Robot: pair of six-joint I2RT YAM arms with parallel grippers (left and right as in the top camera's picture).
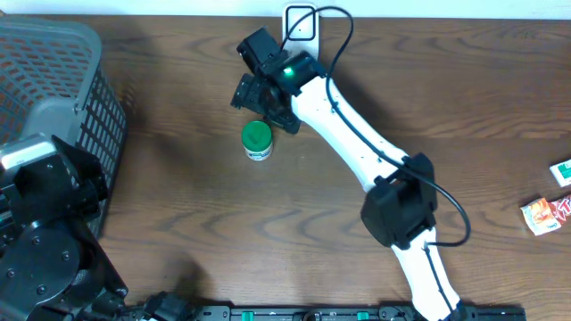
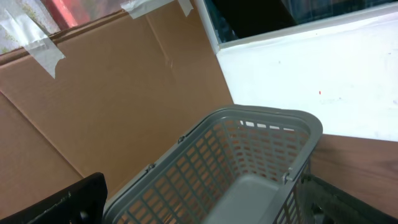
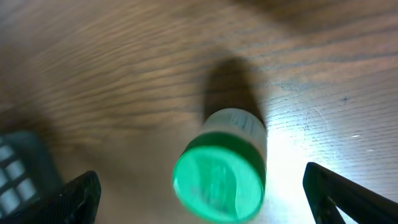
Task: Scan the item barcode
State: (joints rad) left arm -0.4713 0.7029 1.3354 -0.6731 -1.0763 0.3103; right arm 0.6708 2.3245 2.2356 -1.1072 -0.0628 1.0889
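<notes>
Overhead: green-capped bottle [image 1: 257, 140] stands upright on bench [image 1: 178, 223], just beside right hand [image 1: 265, 109], which is released, fingers wide, holding nothing. Left hand [image 2: 205, 211] also released, facing grey basket [image 2: 249, 155].

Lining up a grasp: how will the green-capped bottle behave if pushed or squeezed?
The green-capped bottle stands upright, small and round: a sideways nudge would probably slide it, but if tipped it may roll on the table. It looks like rigid plastic, likely light.

Green-capped bottle [image 3: 219, 167] upright on table [image 3: 124, 74], just below wide-spread right hand [image 3: 200, 175].
</notes>
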